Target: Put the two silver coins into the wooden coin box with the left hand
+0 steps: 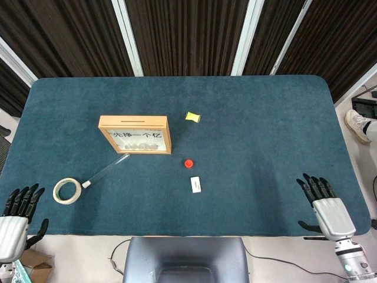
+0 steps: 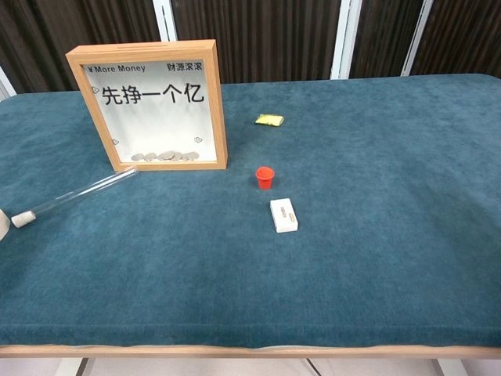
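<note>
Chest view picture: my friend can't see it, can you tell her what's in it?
A wooden coin box stands upright on a blue table, silver coins piled at its bottom. Nearby lie a red cap, a white block, a yellow packet and a clear tube.

Illumination is bright, even and diffuse, from overhead. Both views are sharp, with no motion blur. The surface (image 1: 247,118) shows only soft, short shadows. Faint glare lies on the coin box (image 2: 153,106) glass. Beyond the left hand (image 1: 15,227), frame corners darken slightly.
</note>
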Tool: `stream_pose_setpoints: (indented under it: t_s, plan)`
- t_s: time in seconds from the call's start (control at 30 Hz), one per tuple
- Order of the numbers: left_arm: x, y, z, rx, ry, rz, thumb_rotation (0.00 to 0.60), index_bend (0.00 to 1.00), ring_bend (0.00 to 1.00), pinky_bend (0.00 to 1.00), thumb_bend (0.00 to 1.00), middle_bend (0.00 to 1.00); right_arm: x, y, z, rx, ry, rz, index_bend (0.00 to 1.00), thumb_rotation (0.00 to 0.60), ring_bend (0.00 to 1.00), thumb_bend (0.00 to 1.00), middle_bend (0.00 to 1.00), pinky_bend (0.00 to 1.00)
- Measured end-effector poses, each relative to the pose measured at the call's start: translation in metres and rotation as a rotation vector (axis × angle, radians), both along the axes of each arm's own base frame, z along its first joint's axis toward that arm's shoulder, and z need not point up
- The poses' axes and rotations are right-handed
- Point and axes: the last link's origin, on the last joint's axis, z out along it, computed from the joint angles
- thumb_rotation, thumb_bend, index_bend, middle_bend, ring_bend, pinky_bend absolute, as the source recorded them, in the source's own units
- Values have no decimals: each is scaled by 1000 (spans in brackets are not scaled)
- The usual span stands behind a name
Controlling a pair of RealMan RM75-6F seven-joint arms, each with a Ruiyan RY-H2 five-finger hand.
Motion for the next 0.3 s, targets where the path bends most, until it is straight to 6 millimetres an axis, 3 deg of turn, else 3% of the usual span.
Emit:
stream_pose_setpoints:
  t_s: [0.3]
  plan:
    - [-2, -3, -1, -11, -9, 9, 600, 13, 0, 0, 416, 12, -1, 1, -3, 5, 11, -1, 0, 600, 0, 121, 0, 0]
